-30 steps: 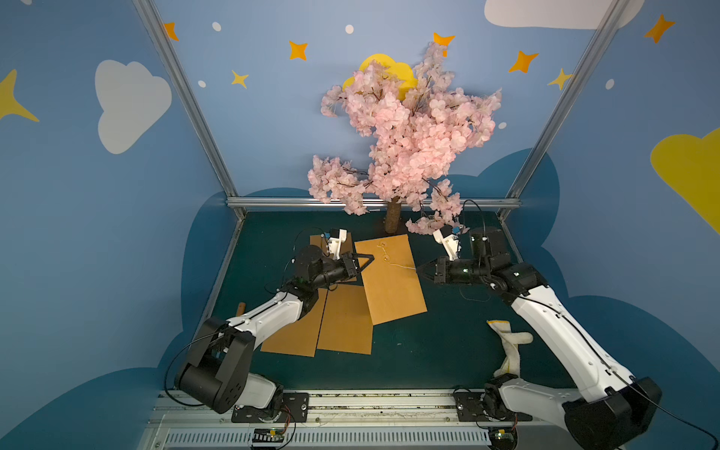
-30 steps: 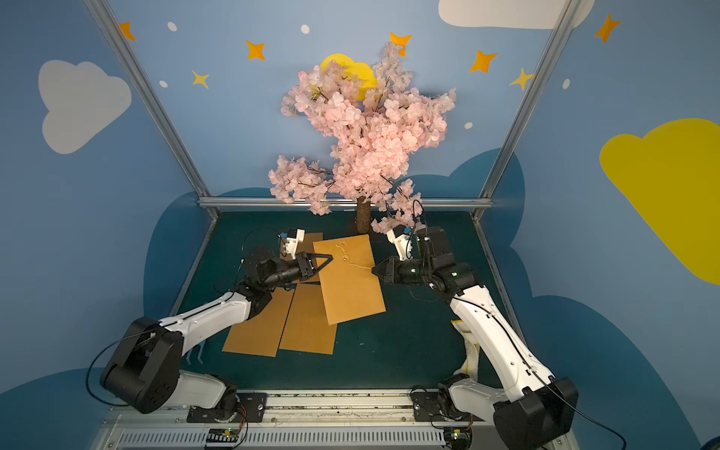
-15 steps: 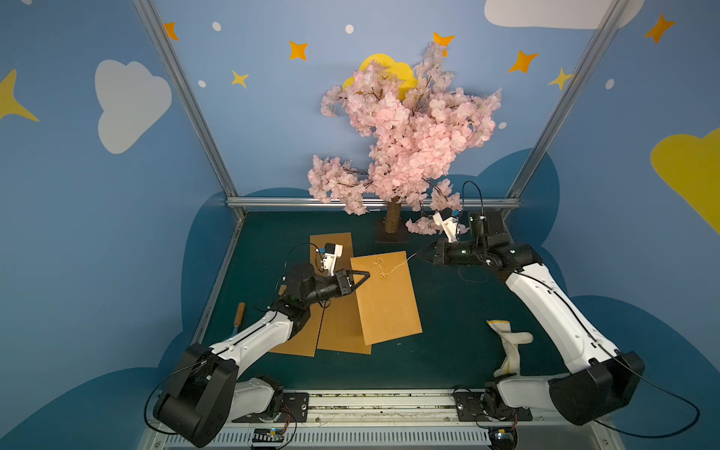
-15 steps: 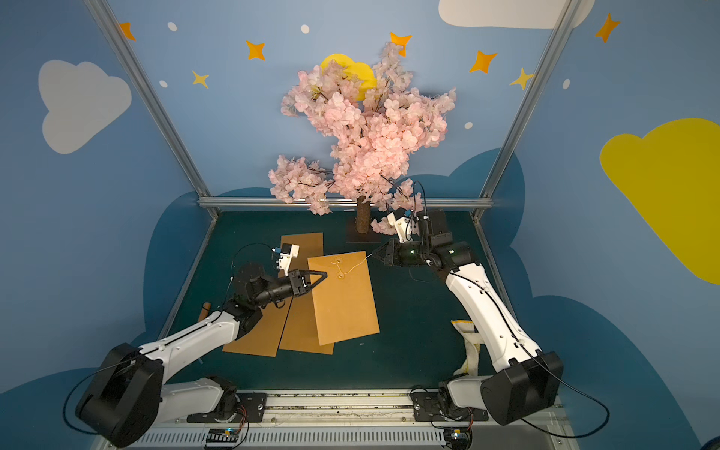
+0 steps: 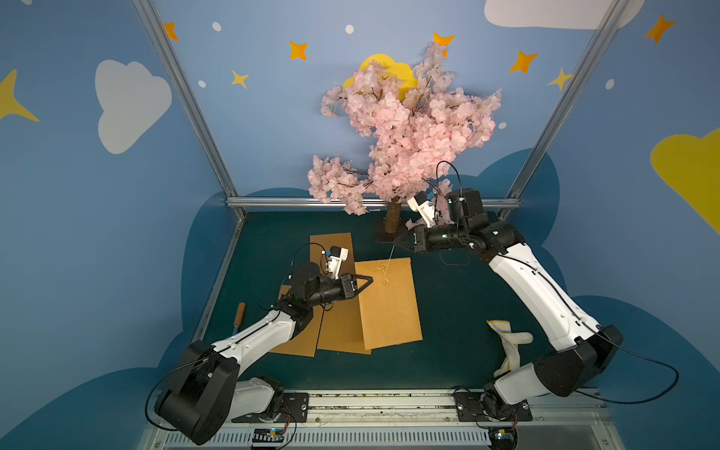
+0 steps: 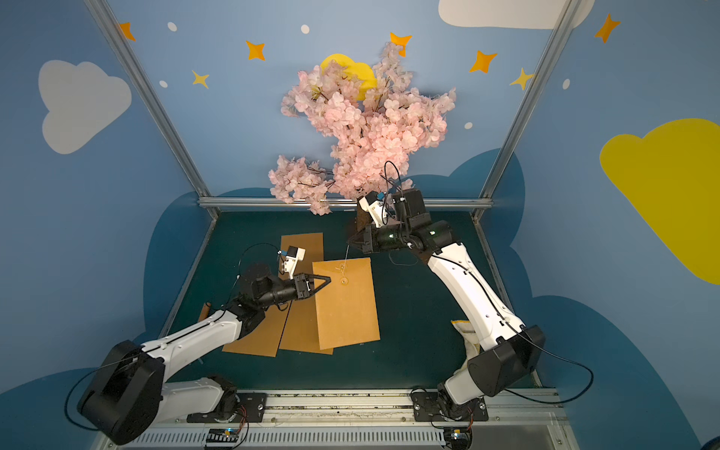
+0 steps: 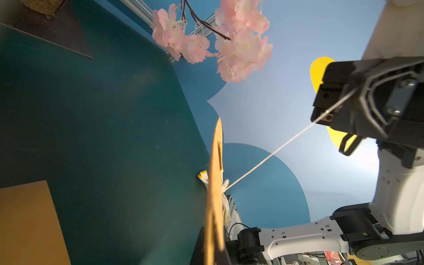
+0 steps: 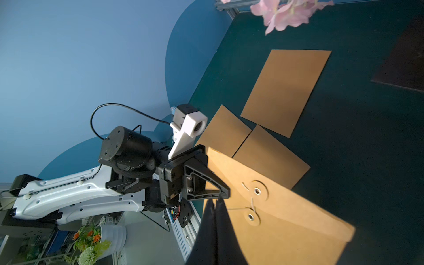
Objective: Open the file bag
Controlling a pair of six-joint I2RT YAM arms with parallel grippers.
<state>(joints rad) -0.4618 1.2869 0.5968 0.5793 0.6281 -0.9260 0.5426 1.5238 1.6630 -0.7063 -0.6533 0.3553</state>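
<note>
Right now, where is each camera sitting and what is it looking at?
Top views: high above the robot, looking down on the green table; both show the left arm, right arm, left gripper and right gripper.
Left wrist: on the left arm, looking edge-on along the file bag to the right gripper pinching the string; right arm shows.
Right wrist: on the right arm, looking at the left gripper clamping the file bag's edge; its own shut fingers show.
Shared: all views show the file bag.
</note>
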